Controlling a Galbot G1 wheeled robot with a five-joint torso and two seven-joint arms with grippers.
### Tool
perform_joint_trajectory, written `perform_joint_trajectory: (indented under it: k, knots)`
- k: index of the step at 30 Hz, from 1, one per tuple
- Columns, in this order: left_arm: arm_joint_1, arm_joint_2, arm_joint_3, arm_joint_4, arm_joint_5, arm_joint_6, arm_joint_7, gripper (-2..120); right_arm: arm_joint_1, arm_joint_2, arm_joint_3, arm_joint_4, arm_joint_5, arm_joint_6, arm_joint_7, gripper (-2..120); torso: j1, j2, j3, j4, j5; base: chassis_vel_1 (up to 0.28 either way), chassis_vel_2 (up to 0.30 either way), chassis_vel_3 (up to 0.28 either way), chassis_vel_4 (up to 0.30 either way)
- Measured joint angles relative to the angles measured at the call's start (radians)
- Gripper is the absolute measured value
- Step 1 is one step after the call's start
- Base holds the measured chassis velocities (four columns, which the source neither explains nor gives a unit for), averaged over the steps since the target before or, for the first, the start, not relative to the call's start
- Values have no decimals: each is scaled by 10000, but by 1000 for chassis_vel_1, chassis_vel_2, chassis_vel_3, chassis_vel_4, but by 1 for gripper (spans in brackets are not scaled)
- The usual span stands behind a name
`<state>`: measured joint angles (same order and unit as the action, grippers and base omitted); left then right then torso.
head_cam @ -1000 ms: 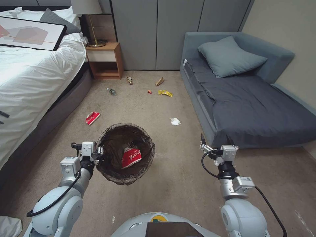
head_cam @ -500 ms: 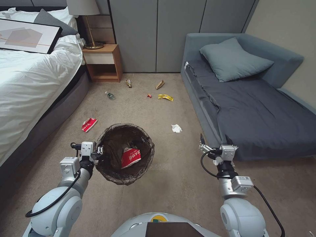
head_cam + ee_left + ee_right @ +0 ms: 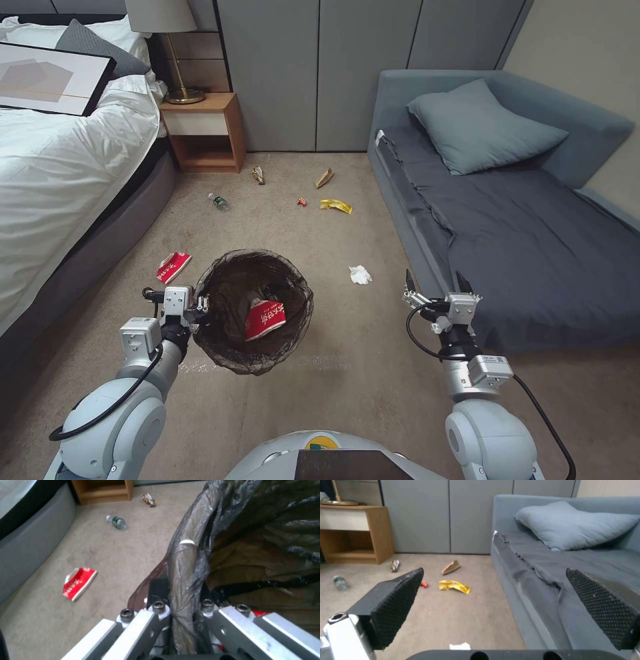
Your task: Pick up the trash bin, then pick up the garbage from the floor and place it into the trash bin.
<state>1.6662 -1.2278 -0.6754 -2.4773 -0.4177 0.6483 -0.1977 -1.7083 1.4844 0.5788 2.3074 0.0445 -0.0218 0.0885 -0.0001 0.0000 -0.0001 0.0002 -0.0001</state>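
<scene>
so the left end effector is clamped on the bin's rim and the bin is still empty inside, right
Not quite. The left end effector is clamped on the rim of the bin, but the bin is not empty: the head view shows a red-and-white packet lying inside it.

The crumpled red-and-white paper packet [image 3: 265, 319] lying inside the round bin lined with a dark see-through bag [image 3: 293, 328] carries white characters on its red face, too small and creased to read. A second red-and-white packet [image 3: 173, 267] on the beige carpet, also seen from the left wrist [image 3: 78, 583], bears similar white print, likewise illegible. The small clear plastic bottle with a green label [image 3: 117, 522] shows no legible wording
</scene>
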Motion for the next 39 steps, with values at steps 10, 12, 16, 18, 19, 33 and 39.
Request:
perform_joint_trajectory:
  k: [10,12,16,18,19,33,39]
  knots:
    - [6,-17,4,-48,-6,0,0,2,-11,-2,19,18,-10,24,29,100,0,0,0,-2,2,-161,162,156,-176]
    - [6,-27,6,-51,-4,0,-1,2,-27,-6,27,28,-10,36,32,100,1,0,1,1,0,-173,168,180,-166]
    - [6,-46,14,-69,0,0,-1,2,-49,-22,41,48,-10,53,37,100,0,0,1,-1,1,-171,154,164,-165]
    - [7,-54,15,-85,7,0,-1,2,-53,-43,51,59,-10,67,40,100,1,0,1,-3,1,-157,149,136,-150]
    - [7,-54,15,-85,7,0,-1,2,-53,-43,51,59,-10,67,40,100,1,0,1,-3,1,-148,136,151,-131]
    - [30,-130,32,-135,59,0,-6,2,1,-141,30,62,-7,19,67,100,0,0,1,-4,3,-156,162,162,-154]
    - [111,-117,13,-204,52,0,-11,2,83,-172,-36,6,26,-193,164,100,1,-1,3,-2,1,-123,125,127,-120]
